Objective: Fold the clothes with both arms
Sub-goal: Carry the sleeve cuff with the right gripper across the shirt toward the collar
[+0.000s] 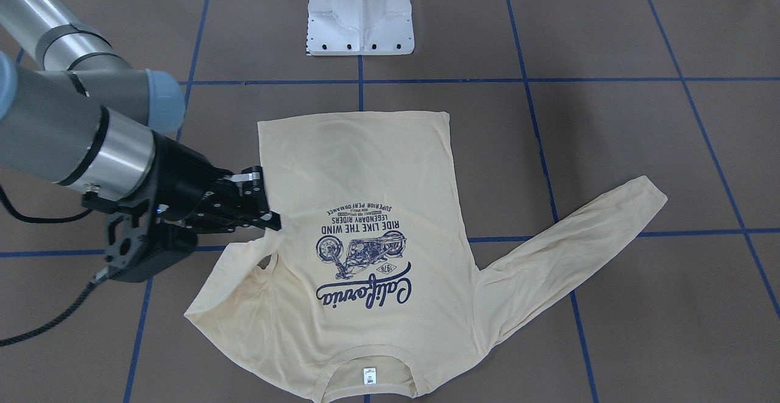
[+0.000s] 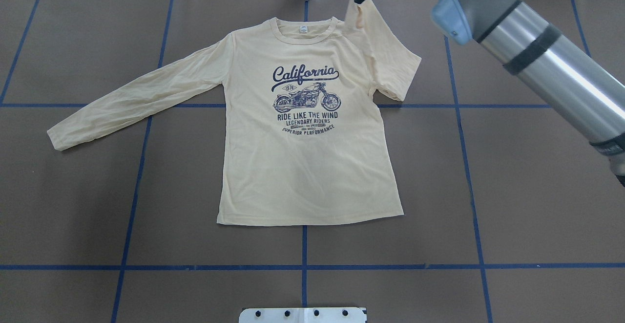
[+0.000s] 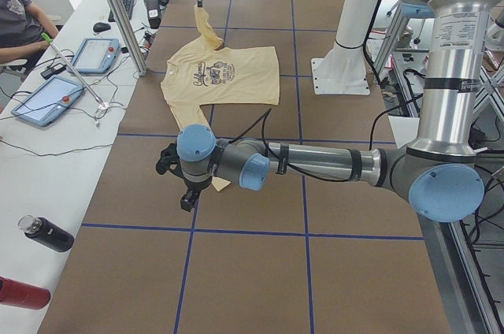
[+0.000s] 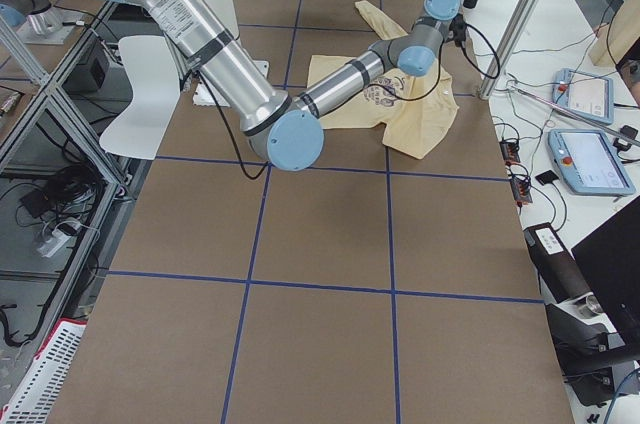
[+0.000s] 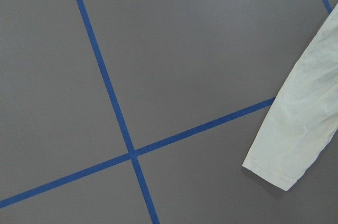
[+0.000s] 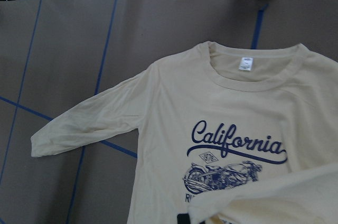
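Front-facing, not wrist: right fingers (image 1: 265, 216) clamped on shirt sleeve (image 1: 241, 272); left fingers (image 3: 187, 198) unclear.

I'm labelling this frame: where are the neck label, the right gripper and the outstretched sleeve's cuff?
neck label (image 2: 303, 29): overhead view, its centre.
right gripper (image 1: 273, 220): front-facing view, between its fingertips, pinching the raised sleeve (image 2: 381, 44).
outstretched sleeve's cuff (image 2: 55, 141): overhead view, the sleeve's end.

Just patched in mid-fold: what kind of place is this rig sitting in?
Likely a robotics lab workcell: a table gridded in blue tape, teach pendants on a side bench, and an aluminium post at the table edge.
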Robot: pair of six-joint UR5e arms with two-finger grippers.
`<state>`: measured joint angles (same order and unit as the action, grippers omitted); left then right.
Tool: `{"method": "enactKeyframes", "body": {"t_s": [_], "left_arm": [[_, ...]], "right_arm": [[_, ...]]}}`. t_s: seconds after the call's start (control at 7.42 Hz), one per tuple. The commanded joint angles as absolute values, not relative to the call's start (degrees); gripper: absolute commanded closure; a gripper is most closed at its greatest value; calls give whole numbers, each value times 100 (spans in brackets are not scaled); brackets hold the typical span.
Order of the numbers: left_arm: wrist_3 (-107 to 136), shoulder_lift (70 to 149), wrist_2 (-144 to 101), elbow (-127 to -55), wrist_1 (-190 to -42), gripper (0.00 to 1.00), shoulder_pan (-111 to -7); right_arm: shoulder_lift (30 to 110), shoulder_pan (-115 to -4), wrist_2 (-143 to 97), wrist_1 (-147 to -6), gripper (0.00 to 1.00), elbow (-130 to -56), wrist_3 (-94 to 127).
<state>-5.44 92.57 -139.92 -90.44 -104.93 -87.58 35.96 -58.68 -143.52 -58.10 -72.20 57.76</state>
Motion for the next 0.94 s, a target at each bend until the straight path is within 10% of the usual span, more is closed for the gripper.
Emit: {"method": "enactKeyframes", "body": {"t_s": [0.0,0.81], "left_arm": [[-528,9281,-13983,-8965,-10485,0,-8754],[-266,9501,-14010,-8640,-10503,0,-8754]], "right_arm": [[2230,-5119,-13137,-5810,100,-6219,5783],[1803,-3843,-10875,-5512,100,-4987,5766]]}}
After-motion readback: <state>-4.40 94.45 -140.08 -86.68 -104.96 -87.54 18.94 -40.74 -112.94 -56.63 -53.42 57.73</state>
